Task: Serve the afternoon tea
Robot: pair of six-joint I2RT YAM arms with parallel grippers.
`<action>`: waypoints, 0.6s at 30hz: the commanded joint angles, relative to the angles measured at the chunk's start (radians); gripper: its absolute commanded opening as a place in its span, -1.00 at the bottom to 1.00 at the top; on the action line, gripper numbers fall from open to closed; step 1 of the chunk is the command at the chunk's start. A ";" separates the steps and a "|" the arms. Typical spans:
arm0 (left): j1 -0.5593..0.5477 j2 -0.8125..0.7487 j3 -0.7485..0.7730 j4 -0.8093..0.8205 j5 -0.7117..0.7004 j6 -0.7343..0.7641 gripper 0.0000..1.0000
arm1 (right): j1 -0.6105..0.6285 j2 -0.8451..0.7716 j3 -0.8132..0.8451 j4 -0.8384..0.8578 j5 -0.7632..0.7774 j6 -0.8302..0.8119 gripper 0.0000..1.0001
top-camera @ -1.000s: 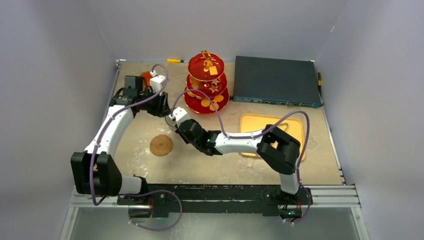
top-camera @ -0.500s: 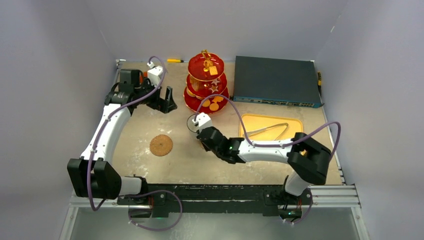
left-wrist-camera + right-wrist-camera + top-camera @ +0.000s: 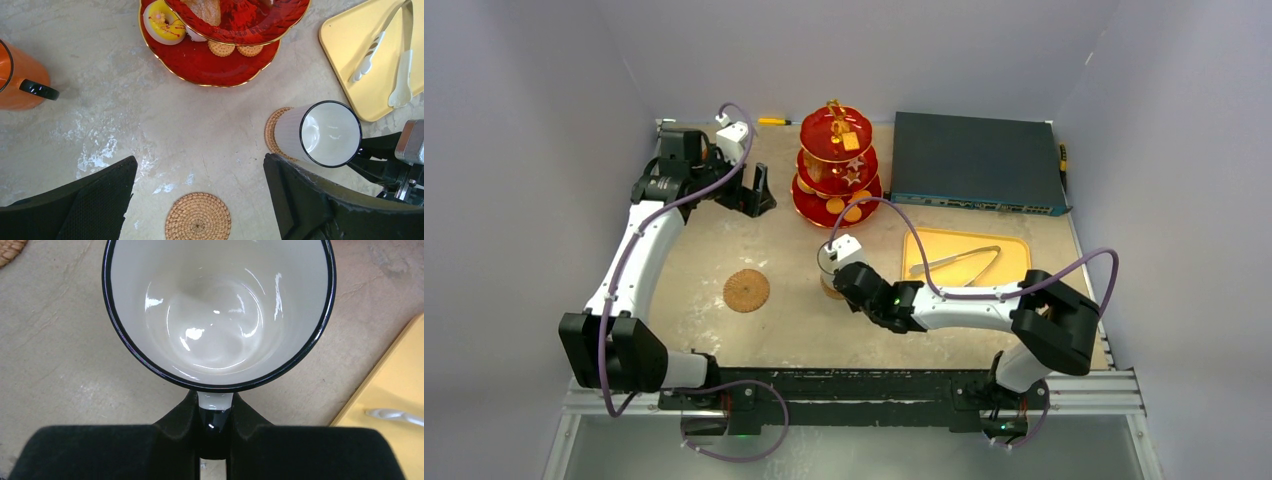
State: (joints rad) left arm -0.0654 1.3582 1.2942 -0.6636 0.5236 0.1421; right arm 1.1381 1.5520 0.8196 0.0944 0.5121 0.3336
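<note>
The red three-tier stand [image 3: 839, 165] with pastries and cookies [image 3: 221, 48] stands at the back centre. My right gripper [image 3: 215, 407] is shut on the handle of the white mug [image 3: 220, 310], which stands upright and empty over a woven coaster [image 3: 272, 132] in front of the stand. From above, the white mug [image 3: 826, 262] sits just left of the right gripper [image 3: 839, 280]. The orange mug [image 3: 20, 80] stands alone at the back left. My left gripper [image 3: 200, 165] hangs open above the table to the right of it, with nothing between its fingers [image 3: 756, 195].
A second woven coaster [image 3: 746, 290] lies bare at the near left. A flat yellow tray [image 3: 1014, 262] with tongs [image 3: 959, 260] lies to the right. A dark flat box [image 3: 979, 160] fills the back right. A small yellow tool [image 3: 774, 121] lies by the back wall.
My left gripper has opened wide and drawn back from the white mug. The right arm has carried the white mug rightwards and nearer, over a coaster.
</note>
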 commanded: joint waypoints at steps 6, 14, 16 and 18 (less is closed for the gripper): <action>0.008 0.009 0.054 0.024 -0.015 0.016 0.97 | 0.002 -0.014 0.024 0.053 0.048 0.047 -1.00; 0.014 0.002 0.061 0.029 -0.029 0.027 0.98 | 0.002 0.008 -0.012 0.125 0.055 0.046 -0.74; 0.013 -0.001 0.062 0.031 -0.031 0.027 0.98 | 0.003 0.003 -0.029 0.138 0.051 0.049 -0.51; 0.016 -0.002 0.064 0.032 -0.030 0.028 0.98 | 0.003 0.001 -0.043 0.140 0.051 0.060 -0.31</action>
State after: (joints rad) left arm -0.0586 1.3636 1.3132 -0.6598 0.4973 0.1532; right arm 1.1381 1.5772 0.7898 0.1379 0.5152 0.3683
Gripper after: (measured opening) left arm 0.988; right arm 0.269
